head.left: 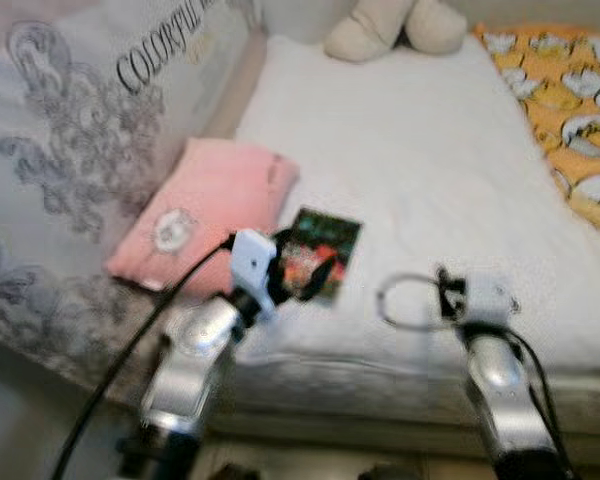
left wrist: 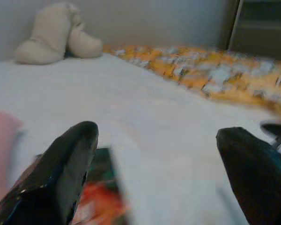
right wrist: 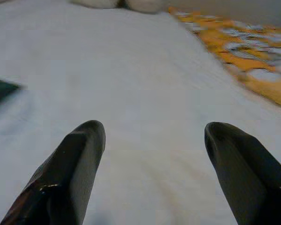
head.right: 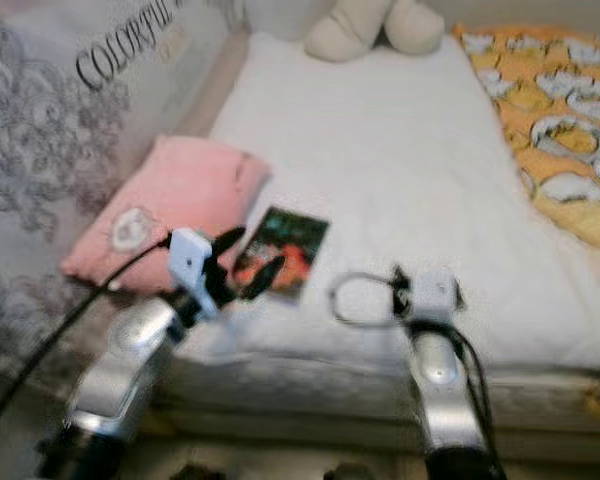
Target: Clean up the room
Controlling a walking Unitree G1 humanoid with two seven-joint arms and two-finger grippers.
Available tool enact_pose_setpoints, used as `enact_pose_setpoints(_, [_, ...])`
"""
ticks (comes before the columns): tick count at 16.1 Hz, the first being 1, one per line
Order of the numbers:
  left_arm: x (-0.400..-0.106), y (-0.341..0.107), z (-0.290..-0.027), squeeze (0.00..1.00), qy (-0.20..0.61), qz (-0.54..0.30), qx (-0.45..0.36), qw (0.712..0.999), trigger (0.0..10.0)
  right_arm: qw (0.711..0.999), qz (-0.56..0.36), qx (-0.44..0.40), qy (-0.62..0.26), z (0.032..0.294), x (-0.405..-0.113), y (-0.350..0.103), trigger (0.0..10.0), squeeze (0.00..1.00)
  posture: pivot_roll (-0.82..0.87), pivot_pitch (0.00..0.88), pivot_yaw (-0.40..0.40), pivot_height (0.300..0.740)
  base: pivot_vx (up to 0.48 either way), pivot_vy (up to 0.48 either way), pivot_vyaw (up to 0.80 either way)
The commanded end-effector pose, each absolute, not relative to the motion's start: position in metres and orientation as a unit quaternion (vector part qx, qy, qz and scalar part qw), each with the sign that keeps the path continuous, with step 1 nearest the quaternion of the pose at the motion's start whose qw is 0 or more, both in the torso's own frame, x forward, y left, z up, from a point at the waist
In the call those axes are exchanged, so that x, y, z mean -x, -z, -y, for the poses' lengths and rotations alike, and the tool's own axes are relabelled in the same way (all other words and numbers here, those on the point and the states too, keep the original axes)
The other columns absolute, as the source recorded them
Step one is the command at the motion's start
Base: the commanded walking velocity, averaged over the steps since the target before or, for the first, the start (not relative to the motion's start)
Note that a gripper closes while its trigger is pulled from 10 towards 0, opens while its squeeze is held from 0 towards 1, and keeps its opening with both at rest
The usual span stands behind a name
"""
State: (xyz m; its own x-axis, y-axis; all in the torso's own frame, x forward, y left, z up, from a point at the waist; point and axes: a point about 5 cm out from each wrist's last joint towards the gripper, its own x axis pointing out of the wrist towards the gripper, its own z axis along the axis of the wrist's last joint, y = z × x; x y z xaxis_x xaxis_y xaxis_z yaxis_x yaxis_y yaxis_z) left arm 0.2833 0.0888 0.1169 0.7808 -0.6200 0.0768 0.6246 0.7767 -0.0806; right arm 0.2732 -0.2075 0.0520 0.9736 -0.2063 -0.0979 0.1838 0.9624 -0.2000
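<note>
Book is lying on the white bed, left gripper hovering over it, fingers spread wide. Right gripper is gaping too. Pink pillow is sitting beside the book, plush toy resting farther back. Left wrist view is catching a dark doorway.

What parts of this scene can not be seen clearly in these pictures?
- Book: cover blurred in the eye views; near edge hidden by the left gripper fingers.
- Plush toy: cut off by the top edge.
- Orange blanket: cut off by the right edge.
- Pink pillow: emblem too blurred to read.
</note>
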Motion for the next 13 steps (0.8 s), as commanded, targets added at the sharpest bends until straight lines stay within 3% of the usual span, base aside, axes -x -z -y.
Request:
enact_pose_setpoints(1, [-0.29,-0.114,-0.106,0.0,0.283,0.009,0.079,0.956,10.0,0.99,-0.054,0.094,0.09,0.203,-0.275,-0.056,10.0,0.0,-0.15,0.0,0.08,0.723,0.0,-0.458,0.0])
enact_pose_setpoints(3, [-0.294,-0.113,-0.109,0.0,0.25,0.009,0.098,0.963,10.0,0.99,-0.053,0.096,0.085,0.201,-0.278,-0.057,10.0,0.0,-0.16,0.0,0.079,0.723,0.0,-0.458,0.0])
enact_pose_setpoints(11, [-0.29,-0.111,-0.102,0.0,0.26,0.022,0.056,0.964,10.0,0.991,-0.059,0.111,0.051,0.194,-0.289,-0.06,10.0,0.0,-0.14,0.0,0.065,0.723,0.0,-0.458,0.0])
enact_pose_setpoints(13, [-0.289,-0.111,-0.1,0.0,0.268,0.025,0.041,0.962,10.0,0.991,-0.057,0.11,0.04,0.19,-0.289,-0.059,10.0,0.0,-0.14,0.0,0.066,0.723,0.0,-0.458,-0.76])
